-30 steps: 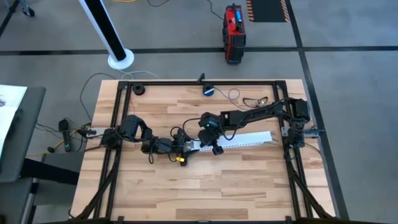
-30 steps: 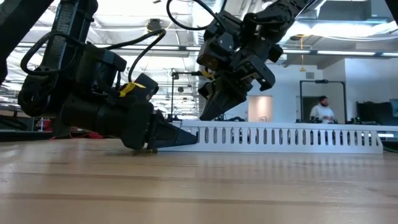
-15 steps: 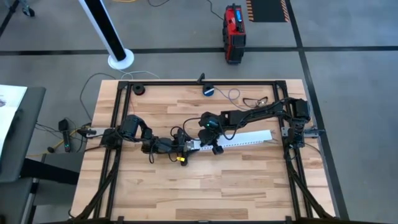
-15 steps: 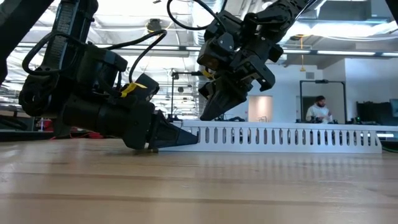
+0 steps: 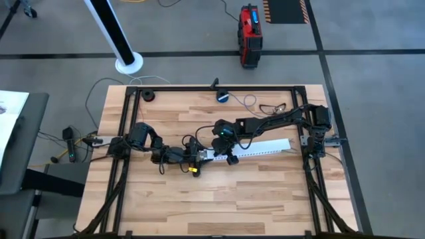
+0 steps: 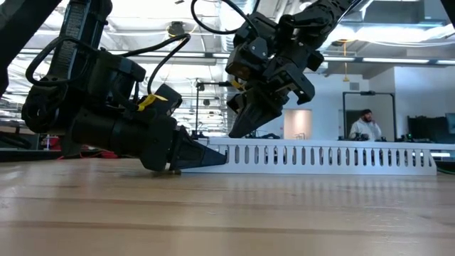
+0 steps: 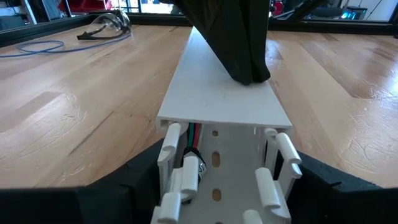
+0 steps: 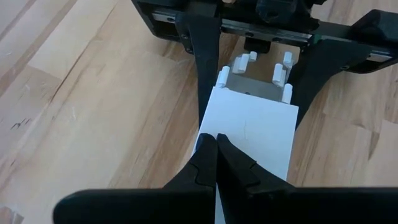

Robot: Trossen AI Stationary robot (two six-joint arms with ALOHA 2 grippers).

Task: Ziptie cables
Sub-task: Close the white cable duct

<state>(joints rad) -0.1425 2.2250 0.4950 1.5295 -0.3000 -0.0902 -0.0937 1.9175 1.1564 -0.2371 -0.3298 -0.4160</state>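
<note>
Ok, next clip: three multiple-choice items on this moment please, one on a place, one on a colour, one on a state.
1. Where does the long white slotted plastic channel lie?
A) mid-table
B) on the floor
C) at the table's left edge

2. What colour is the box-shaped case on the floor beyond the wooden table?
A) blue
B) red and black
C) yellow

3. How are the right gripper fingers?
A) wide open
B) shut, tips on the channel's cover
C) out of view

Answers: A, one end sits in the left gripper; B, the high view shows it; B, the right wrist view shows them together.
</note>
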